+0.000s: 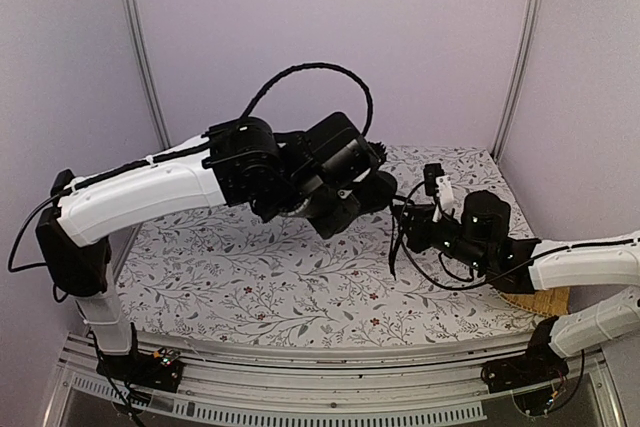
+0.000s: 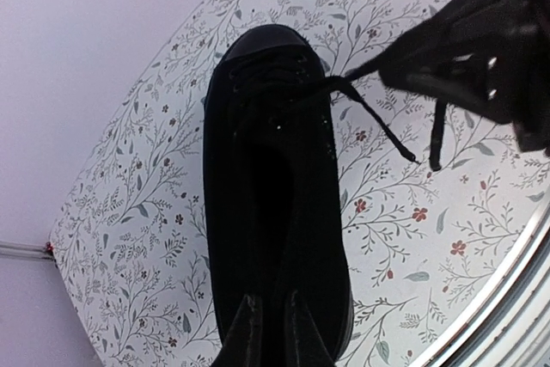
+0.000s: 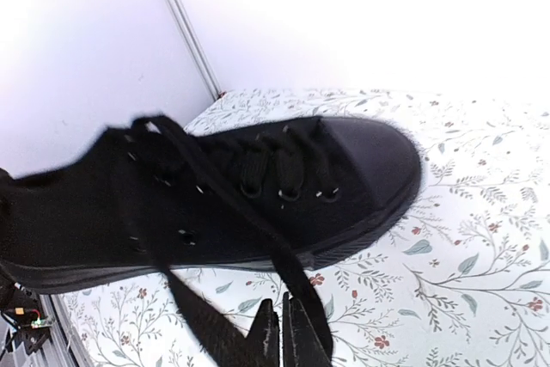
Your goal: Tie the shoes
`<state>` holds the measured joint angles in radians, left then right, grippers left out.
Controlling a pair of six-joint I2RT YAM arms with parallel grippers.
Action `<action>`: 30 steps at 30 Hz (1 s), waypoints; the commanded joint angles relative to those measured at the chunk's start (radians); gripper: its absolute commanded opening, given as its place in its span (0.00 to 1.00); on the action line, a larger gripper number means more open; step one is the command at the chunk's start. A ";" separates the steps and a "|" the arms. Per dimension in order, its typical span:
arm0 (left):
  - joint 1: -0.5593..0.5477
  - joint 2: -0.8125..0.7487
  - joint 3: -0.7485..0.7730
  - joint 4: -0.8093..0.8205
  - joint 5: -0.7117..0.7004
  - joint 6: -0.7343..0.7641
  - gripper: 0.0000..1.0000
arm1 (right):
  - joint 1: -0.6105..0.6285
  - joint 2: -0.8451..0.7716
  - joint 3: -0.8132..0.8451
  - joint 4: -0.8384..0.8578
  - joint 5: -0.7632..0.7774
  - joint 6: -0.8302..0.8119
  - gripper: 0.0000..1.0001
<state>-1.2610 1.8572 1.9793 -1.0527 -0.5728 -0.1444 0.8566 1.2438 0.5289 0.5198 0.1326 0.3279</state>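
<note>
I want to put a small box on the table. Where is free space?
Free: the cloth between the left arm and the near edge, and the back right corner. Crowded: the middle, where the left claw and right claw meet at the shoe and its lace.

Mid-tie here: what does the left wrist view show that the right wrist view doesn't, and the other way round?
Left wrist only: the shoe from above, heel to toe, the left gripper shut on its heel, and loose lace ends. Right wrist only: the shoe's side, with metal eyelets and the toe cap seen close up. Both: the shoe, the right gripper shut on a lace, and the floral table cover.
</note>
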 commanded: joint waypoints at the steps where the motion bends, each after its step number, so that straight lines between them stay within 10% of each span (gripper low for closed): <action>1: -0.006 -0.025 -0.106 0.097 -0.103 -0.129 0.00 | 0.004 -0.137 0.000 -0.130 0.095 -0.015 0.02; 15: -0.017 -0.135 -0.682 0.642 0.217 -0.528 0.00 | 0.003 -0.002 0.092 -0.340 -0.077 0.003 0.02; 30: -0.039 -0.361 -0.767 0.515 -0.204 -0.394 0.00 | 0.066 0.065 0.129 -0.381 -0.213 0.151 0.02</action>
<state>-1.3239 1.5864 1.1904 -0.5823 -0.6395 -0.6529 0.9062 1.2755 0.5999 0.1421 -0.0677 0.4431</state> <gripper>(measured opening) 0.041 0.022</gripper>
